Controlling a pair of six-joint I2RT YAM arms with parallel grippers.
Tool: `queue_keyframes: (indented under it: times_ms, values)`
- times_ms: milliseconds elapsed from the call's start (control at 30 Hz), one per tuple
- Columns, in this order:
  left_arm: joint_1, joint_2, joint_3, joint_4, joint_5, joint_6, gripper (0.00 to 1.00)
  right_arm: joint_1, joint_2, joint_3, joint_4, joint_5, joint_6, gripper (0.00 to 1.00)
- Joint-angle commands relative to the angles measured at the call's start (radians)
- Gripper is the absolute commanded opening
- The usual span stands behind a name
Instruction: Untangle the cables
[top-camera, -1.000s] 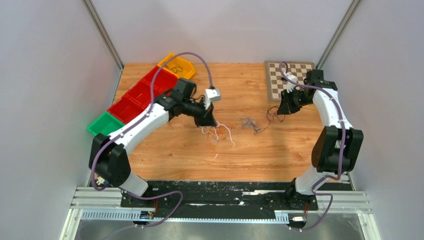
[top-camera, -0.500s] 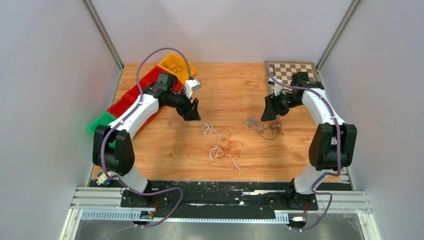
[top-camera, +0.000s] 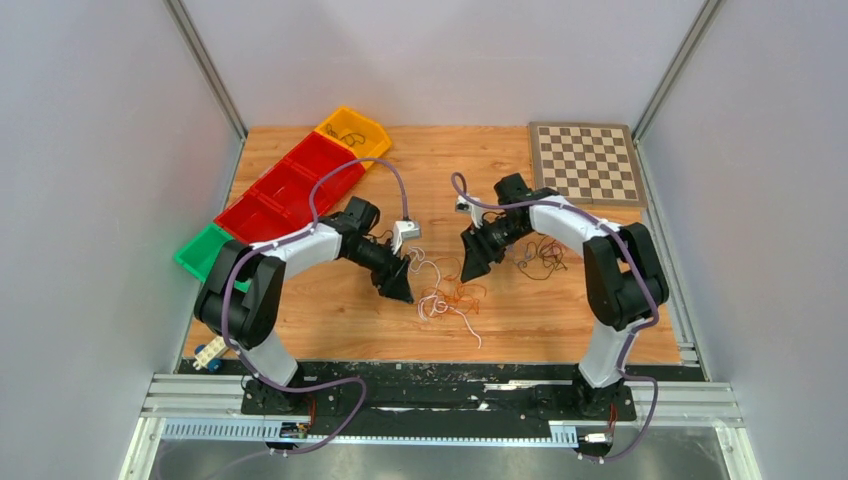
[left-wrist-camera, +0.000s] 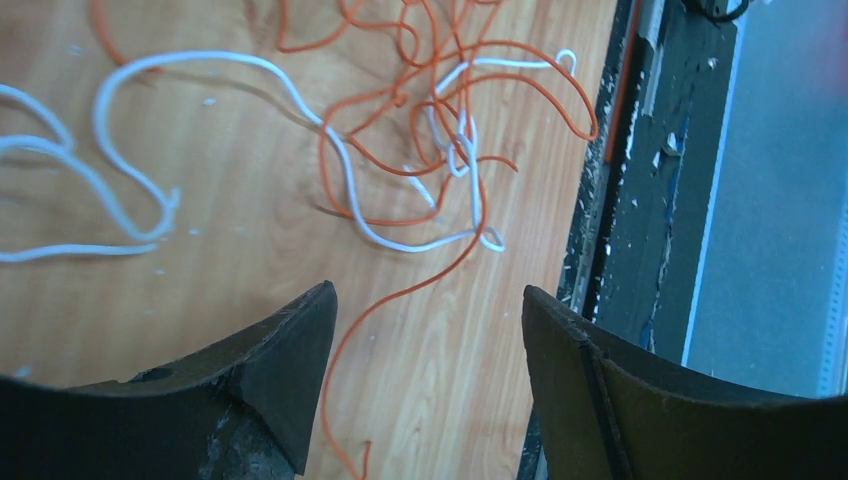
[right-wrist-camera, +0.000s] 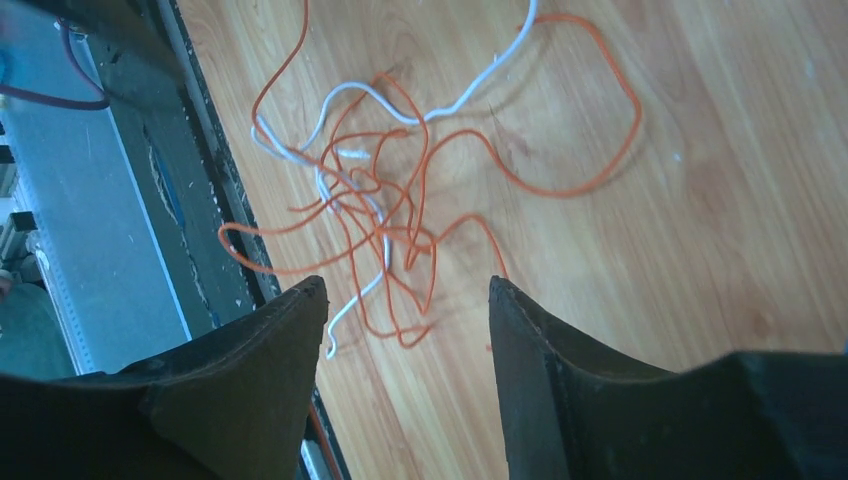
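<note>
I'm watching the small knot of thin, curly orange-red and white wires (top-camera: 447, 298). It's lying on the light wooden tabletop (top-camera: 330, 310), toward the near edge and between the two arms. I'm reading this as the approach-and-pick step. To do it well, I'm wanting each side to take a different colour, one strand per pinch, out on a free loop rather than in the dense middle. Then I'm planning on drawing the two apart slowly and low, so the knot is loosening instead of cinching. The wires are so fine that I'm expecting to be closing right down at the wood to catch anything.

In the wrist views the orange-red strands are crossing one another many times in a tight centre. White ones are threading through it, and long white loops are trailing off to one side. One orange tail is running out between the left fingers — a fair candidate for a grab. A separate loose clump of thin black wires (top-camera: 541, 258) is sitting apart from the knot, on the far side of the right arm.

The left gripper (top-camera: 402, 290) is hovering just beside the knot, jaws spread wide and holding nothing. The right gripper (top-camera: 472, 266) is hanging near the knot's other side — equally wide and empty.
</note>
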Motion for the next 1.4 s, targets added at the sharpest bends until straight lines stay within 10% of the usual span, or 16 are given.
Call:
queue_keyframes:
  times_ms: [0, 200, 500, 900, 1033, 1167, 1367]
  values:
    - [-0.030, -0.060, -0.067, 0.176, 0.042, -0.074, 0.75, 0.044, 0.054, 0.002, 0.157, -0.054, 0.098, 0.58]
    - [-0.056, -0.053, -0.136, 0.275, -0.027, -0.120, 0.74, 0.105, 0.127, -0.037, 0.223, -0.023, 0.140, 0.54]
    - [-0.058, -0.014, -0.119, 0.280, -0.064, -0.157, 0.48, 0.057, 0.068, -0.037, 0.208, 0.060, 0.159, 0.11]
    - [-0.133, 0.019, -0.101, 0.231, -0.070, -0.004, 0.68, 0.050, 0.030, -0.070, 0.186, 0.050, 0.144, 0.00]
    - [-0.134, 0.052, -0.080, 0.234, -0.094, -0.020, 0.51, 0.024, 0.013, -0.063, 0.162, 0.053, 0.124, 0.00]
    - [-0.120, -0.012, -0.035, 0.150, -0.081, -0.016, 0.05, -0.066, -0.013, -0.048, 0.107, 0.075, 0.073, 0.00]
    - [-0.034, -0.260, 0.015, -0.041, -0.121, 0.084, 0.00, -0.206, -0.057, -0.047, 0.042, 0.157, 0.002, 0.00]
